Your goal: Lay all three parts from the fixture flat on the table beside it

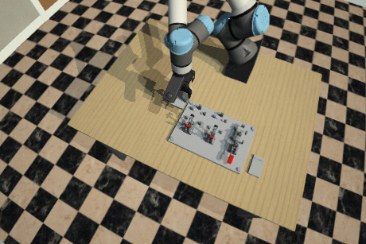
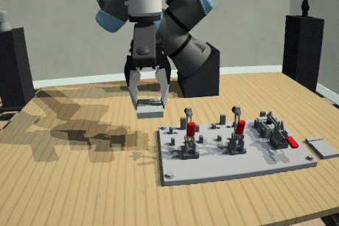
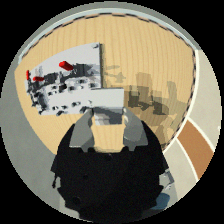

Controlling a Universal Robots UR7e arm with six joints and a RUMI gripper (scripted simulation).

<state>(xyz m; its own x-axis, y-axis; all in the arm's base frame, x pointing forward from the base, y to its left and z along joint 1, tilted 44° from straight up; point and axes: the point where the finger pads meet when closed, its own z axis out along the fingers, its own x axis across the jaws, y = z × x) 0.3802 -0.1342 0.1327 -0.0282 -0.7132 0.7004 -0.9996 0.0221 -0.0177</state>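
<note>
My gripper (image 1: 181,98) (image 2: 149,104) (image 3: 108,107) is shut on a flat grey part (image 2: 150,113) (image 3: 111,97), held in the air just off the back-left corner of the fixture plate (image 1: 199,147) (image 2: 221,172) (image 3: 91,55). A second grey part (image 1: 256,166) (image 2: 323,148) lies flat on the table, right of the plate. The left clamp (image 2: 190,149) and middle clamp (image 2: 235,145) have their arms raised. The right clamp (image 2: 278,138) has its arm down and its red handle (image 1: 231,159) (image 2: 292,142) low. Grey blocks show under it; whether one is a part I cannot tell.
The wooden table (image 1: 131,136) (image 2: 92,192) carries the plate, which has several small upright pins and blocks. The arm's dark base (image 1: 243,70) (image 2: 200,82) stands at the back. The raised clamp arms stick up from the plate.
</note>
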